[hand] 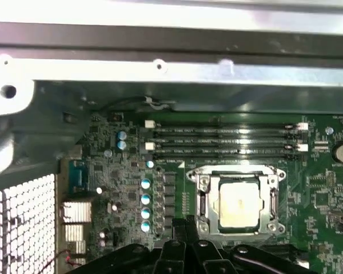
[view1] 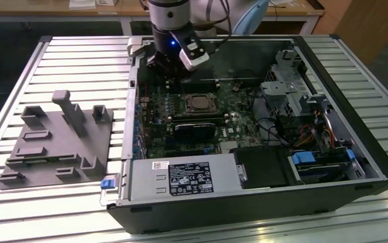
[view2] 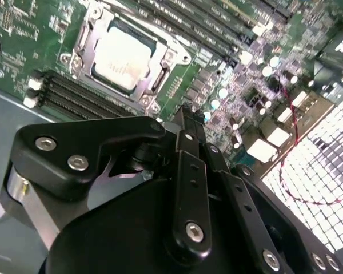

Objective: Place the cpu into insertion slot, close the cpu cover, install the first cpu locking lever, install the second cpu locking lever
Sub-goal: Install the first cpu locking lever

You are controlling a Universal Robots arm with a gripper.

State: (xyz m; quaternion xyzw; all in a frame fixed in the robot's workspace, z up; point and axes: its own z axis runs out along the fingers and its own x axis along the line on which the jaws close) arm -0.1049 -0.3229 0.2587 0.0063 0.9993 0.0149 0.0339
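Observation:
The cpu (view1: 197, 104) lies flat in the insertion slot on the green board, its pale metal face up, and shows in both wrist views (view2: 123, 56) (hand: 238, 202). The cpu cover (hand: 272, 194) is down around it as a silvery frame (view2: 174, 56). My gripper (view1: 175, 73) hangs above the board, just beyond the socket toward the case's far wall. Its black fingertips (hand: 186, 224) are pressed together with nothing between them, and in the second wrist view the gripper (view2: 183, 117) stands a short way off the socket's corner. I cannot make out how the locking levers sit.
The open computer case (view1: 356, 121) lies on a slatted metal table. Black memory slots (hand: 226, 140) run beside the socket. A power supply (view1: 180, 177) fills the near side, with drive cages (view1: 295, 96) on the exterior view's right. A grey fixture block (view1: 52, 147) sits on the exterior view's left.

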